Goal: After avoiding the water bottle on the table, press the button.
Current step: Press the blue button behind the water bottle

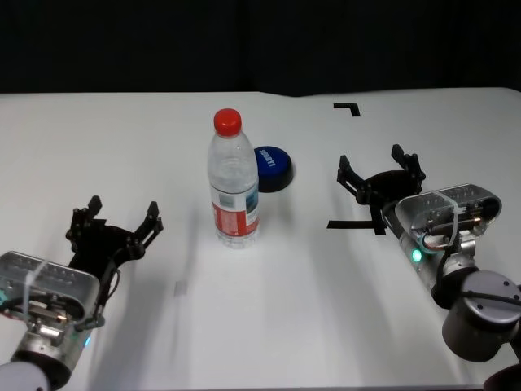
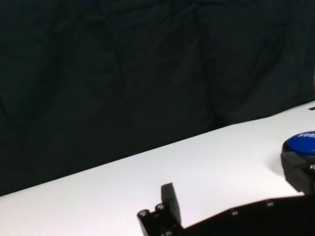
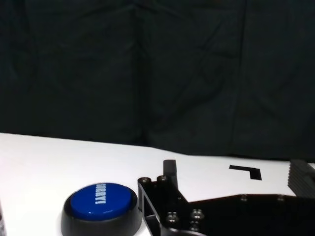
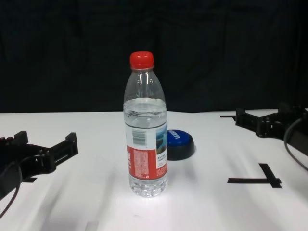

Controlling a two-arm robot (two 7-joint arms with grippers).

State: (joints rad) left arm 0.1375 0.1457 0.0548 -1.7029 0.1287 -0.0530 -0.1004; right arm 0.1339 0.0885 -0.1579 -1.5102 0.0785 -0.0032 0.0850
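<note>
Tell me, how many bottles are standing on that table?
1: the water bottle stands upright mid-table, just in front of the blue button, between the two grippers. No other shows in any view.

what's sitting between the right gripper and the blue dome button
Nothing: bare white table separates right gripper from blue dome button, in head view.

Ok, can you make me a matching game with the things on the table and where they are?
Things:
1. water bottle
2. button
3. left gripper
4. right gripper

Places or states:
A. open, at the table's right side
B. upright in the middle, red cap on
C. open, at the near left
D. just behind the bottle, blue top

Pairs: 1-B, 2-D, 3-C, 4-A
</note>
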